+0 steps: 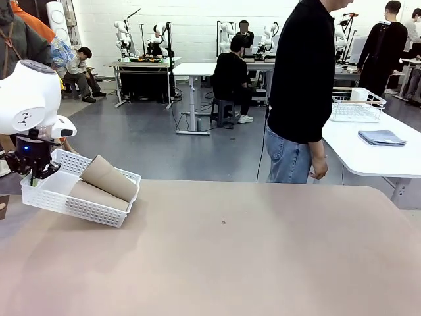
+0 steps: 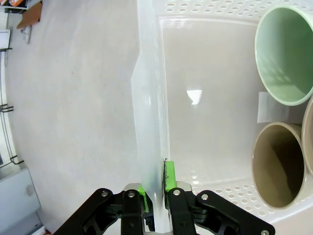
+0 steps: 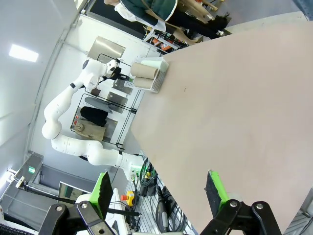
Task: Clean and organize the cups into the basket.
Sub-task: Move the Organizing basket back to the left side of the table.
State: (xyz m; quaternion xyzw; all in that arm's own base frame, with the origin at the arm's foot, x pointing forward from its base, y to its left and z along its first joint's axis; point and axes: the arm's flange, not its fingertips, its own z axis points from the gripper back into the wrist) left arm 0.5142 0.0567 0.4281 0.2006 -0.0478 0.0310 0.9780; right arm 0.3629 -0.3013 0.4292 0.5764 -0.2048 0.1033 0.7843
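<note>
Left gripper is clamped on the near-left rim of the basket, at the table's left edge. Left wrist view confirms: green pads pinch the thin white wall, one finger inside, one outside. The basket sits tilted, gripped end raised, far-right corner down on the table.

Inside it, cups lying on their sides: in the front view two tan ones stacked, upper cup across the lower cup. The wrist view shows the mouth of a mint green cup and a tan cup beside it, plus the edge of another at the frame's right. All cups I can see are in the basket, so the task looks close to done; this step is likely repositioning or setting the basket down.

Doing it well:
- Grip is on one thin wall only, so the load hangs off it. Move slowly, no wrist jerks, or the wall flexes and slips out.
- Level the basket before translating; the tilt pushes loose cups to the low end and the top one could roll over the rim.
- Lower until the bottom sits flat, then release.

Right gripper hangs over bare table, fingers wide apart, holding nothing, well away from the basket. A person stands at the far side, right of centre, hands off the table.
</note>
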